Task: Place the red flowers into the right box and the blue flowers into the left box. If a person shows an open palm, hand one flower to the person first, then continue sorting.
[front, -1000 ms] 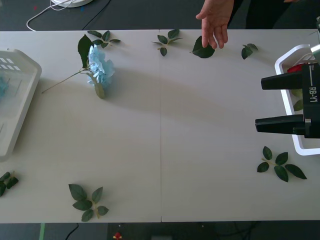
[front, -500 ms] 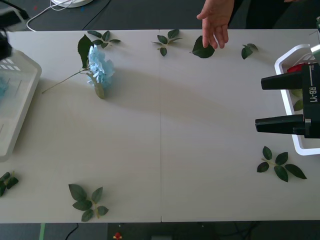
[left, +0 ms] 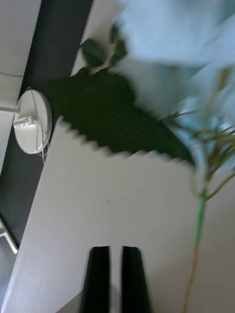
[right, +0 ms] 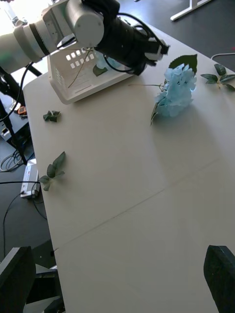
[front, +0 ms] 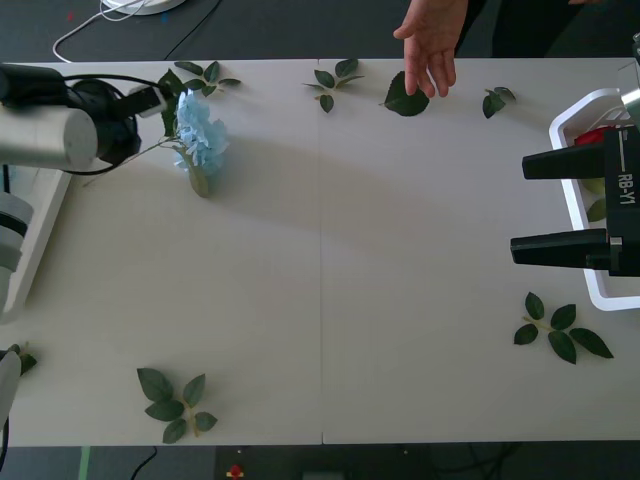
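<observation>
From the front view, your left end effector (front: 150,100) sits near the far-left corner of the tabletop (front: 320,300), its tip just beside the one blue flower (front: 200,135) on the tabletop. The bloom lies toward the tabletop's middle from that tip, and the thin stem (front: 125,162) runs from the head back toward the left edge and the near side, passing under the arm. The left box (front: 35,240) hangs over the left edge, partly hidden by the arm. Your right end effector (front: 565,208) hangs at the right edge over the right box (front: 575,125), its two black fingers well apart with nothing between them; a red flower (front: 592,136) shows inside that box. A person's hand (front: 432,40) hangs fingers-down over the far edge; whether its palm is offered you cannot tell from here.

From the right wrist view, the left arm comes in over the left box (right: 73,73), and the blue flower (right: 175,93) lies just beyond its tip, stem (right: 144,85) pointing back at the arm. The left arm is clearly the nearer one.

From the left wrist view, the two fingers (left: 99,279) stand close together, nearly closed, gripping nothing. The stem (left: 196,254) runs alongside them, apart from them, so judge that you must open and shift sideways across it.
</observation>
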